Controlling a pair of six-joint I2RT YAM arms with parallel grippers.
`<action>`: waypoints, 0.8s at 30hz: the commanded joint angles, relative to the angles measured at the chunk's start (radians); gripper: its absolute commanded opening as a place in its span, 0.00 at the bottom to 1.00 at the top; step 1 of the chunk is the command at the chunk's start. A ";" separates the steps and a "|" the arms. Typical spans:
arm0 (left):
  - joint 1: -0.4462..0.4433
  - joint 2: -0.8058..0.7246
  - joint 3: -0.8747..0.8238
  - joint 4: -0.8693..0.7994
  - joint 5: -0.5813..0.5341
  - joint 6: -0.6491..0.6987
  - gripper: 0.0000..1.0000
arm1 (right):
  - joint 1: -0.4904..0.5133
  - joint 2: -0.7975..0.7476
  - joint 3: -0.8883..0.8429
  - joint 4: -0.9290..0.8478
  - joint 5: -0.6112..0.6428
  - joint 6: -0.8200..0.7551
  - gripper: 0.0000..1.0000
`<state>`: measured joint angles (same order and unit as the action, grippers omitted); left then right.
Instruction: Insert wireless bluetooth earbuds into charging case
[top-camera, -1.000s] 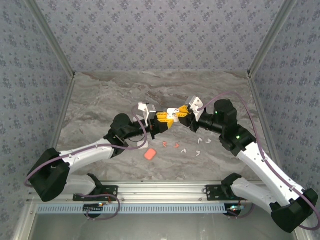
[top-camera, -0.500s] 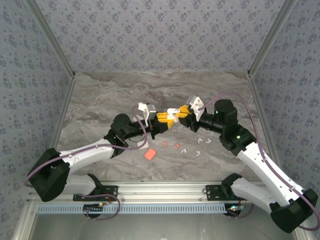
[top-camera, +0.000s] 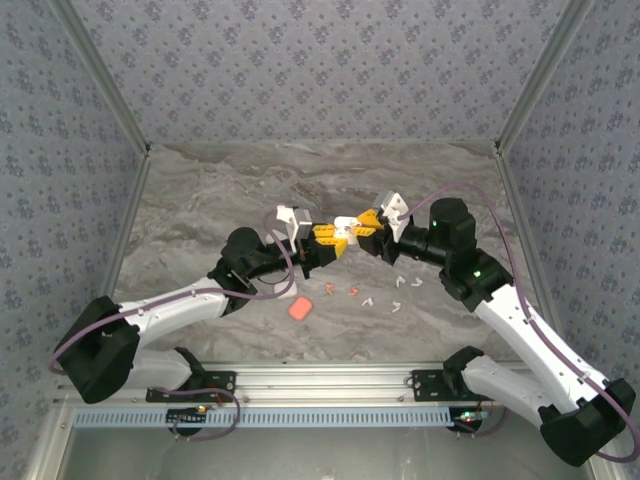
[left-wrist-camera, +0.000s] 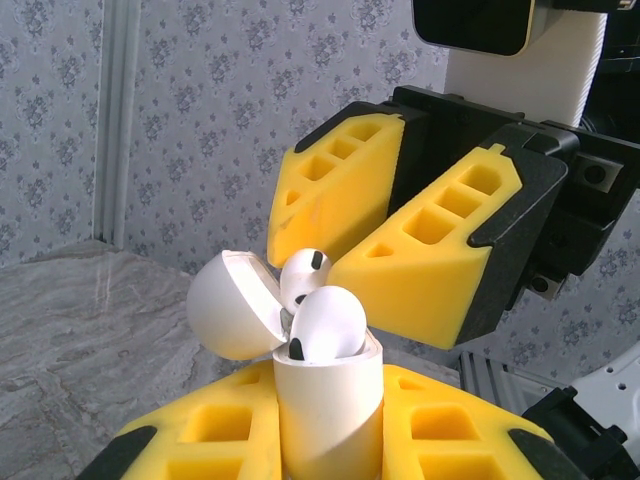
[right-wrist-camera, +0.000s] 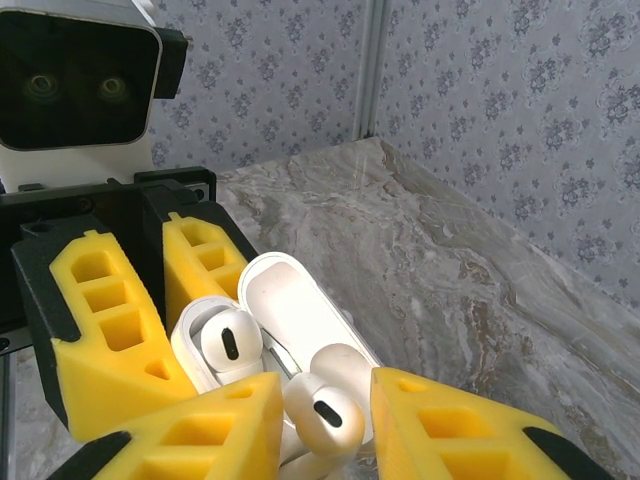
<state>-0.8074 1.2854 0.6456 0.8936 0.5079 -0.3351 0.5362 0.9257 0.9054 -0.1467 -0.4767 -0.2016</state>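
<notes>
Marble-patterned table (top-camera: 200, 190) walled in floral paper, arms meeting at centre of the top view: your left gripper (left-wrist-camera: 325, 435) is clamped tight on the white charging case (left-wrist-camera: 330, 400), lid swung open, one earbud (left-wrist-camera: 327, 325) already seated. Your right gripper (right-wrist-camera: 325, 400) brackets the second earbud (right-wrist-camera: 322, 420) at the case mouth, jaws slightly apart; whether they pinch it cannot be told. Judged the insertion step: next, see the stem fully down its well, back the right gripper off without dragging it; small loose pieces (top-camera: 400, 283) lie lower right of centre.
</notes>
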 joint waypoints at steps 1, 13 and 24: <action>-0.004 0.004 0.012 0.088 -0.019 -0.002 0.00 | -0.002 -0.004 -0.004 -0.039 -0.044 0.023 0.35; -0.003 0.021 0.009 0.142 -0.020 0.009 0.00 | -0.091 -0.008 0.127 -0.034 -0.165 0.208 0.68; -0.004 0.010 0.046 0.131 0.014 0.036 0.00 | -0.227 0.107 0.204 -0.140 -0.422 0.384 1.00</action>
<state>-0.8074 1.2999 0.6460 0.9882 0.5011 -0.3214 0.3035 0.9951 1.0874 -0.2104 -0.7853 0.1295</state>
